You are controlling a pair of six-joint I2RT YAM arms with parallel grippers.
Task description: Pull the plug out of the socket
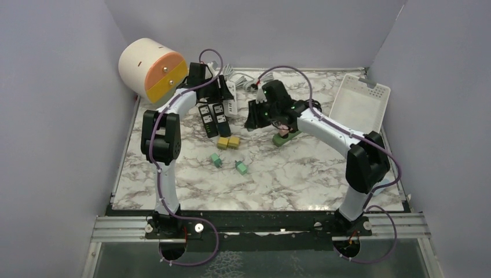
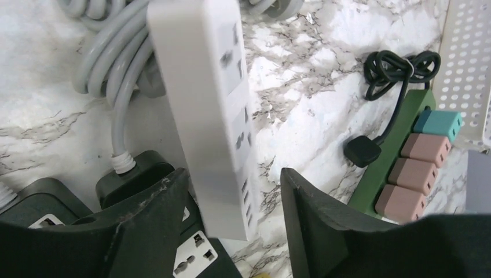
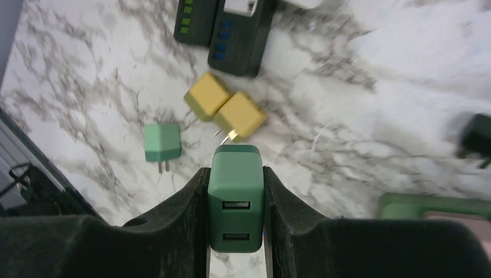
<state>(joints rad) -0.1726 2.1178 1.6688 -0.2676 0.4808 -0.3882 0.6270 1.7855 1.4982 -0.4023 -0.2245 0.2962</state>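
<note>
My right gripper [image 3: 235, 176] is shut on a dark green plug [image 3: 235, 200] with two USB ports, held above the marble, free of any socket. In the top view this gripper [image 1: 255, 117] hangs left of the green socket strip [image 1: 288, 137]. That strip [image 2: 399, 145] carries three pink plugs [image 2: 425, 149] and a teal one [image 2: 438, 124]. My left gripper [image 2: 234, 191] stands open around the near end of a white socket strip [image 2: 202, 98]; the strip is close to the left finger and a gap shows on the right.
Two black socket strips [image 1: 213, 119] lie beside the white one. Two yellow plugs [image 3: 226, 107] and a light green plug [image 3: 162, 142] lie loose on the marble, with another green one [image 1: 241, 168]. A white perforated basket [image 1: 359, 103] stands at right, a cream-and-orange cylinder [image 1: 151, 69] back left.
</note>
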